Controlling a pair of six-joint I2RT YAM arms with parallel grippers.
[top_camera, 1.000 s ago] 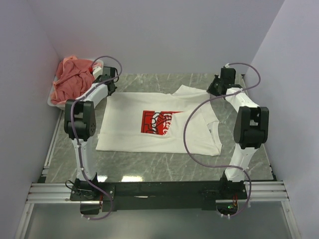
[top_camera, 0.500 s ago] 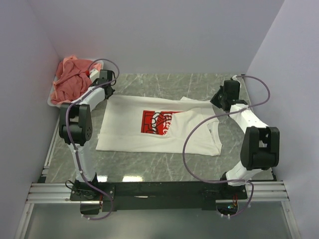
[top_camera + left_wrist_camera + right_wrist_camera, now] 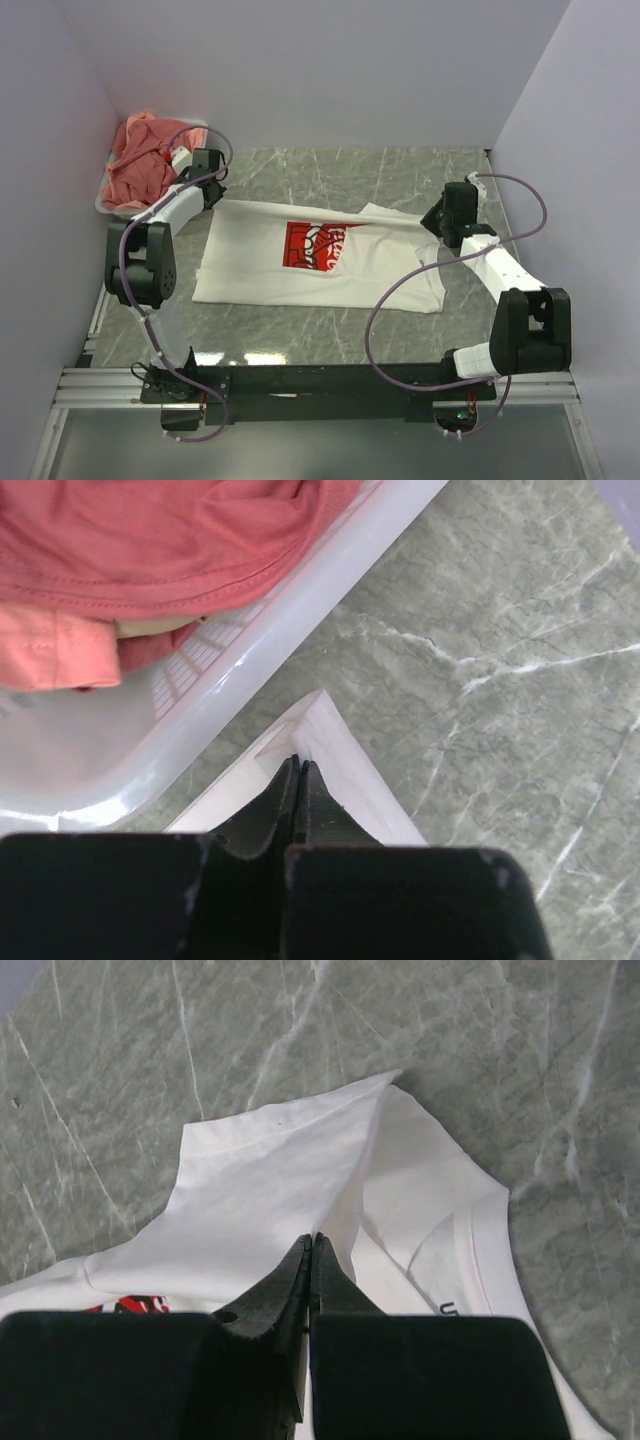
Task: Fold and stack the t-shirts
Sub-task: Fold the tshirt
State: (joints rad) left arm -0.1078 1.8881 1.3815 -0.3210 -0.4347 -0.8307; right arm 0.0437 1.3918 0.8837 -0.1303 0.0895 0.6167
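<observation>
Salmon-pink t-shirts (image 3: 145,160): heaped unfolded in the white tub (image 3: 108,205) at the far left corner. None looks started.
Left claw (image 3: 212,196): pressed together on the far left corner of the white t-shirt, just beside the tub.
White t-shirt (image 3: 300,275): spread front-up on the surface (image 3: 330,175) with the red print (image 3: 318,247) showing. Its near half lies flat, its far edge is pinched at both ends, and the far right part is doubled over the body.
Right claw (image 3: 432,222): pinching the raised cloth at the far right of the shirt.
Done: little, by judgement. One shirt is laid out and a first fold looks begun. No folded shirt and no stack appear anywhere.
Remaining: finishing this fold, the further folds, every pink shirt, and the stacking.
Left wrist view adds: closed tips (image 3: 297,770) on a hemmed white corner, with the tub's rim (image 3: 300,590) close alongside. In the top view the arm hides that grip.
Right wrist view adds: cloth tenting up into the closed tips (image 3: 310,1245), and the neckband (image 3: 455,1260) of the lower layer beneath. The top view gives a taut band raised to the claw.
Top view adds: the whole layout, with the shirt, the tub and both arms together. Neither wrist camera shows this.
</observation>
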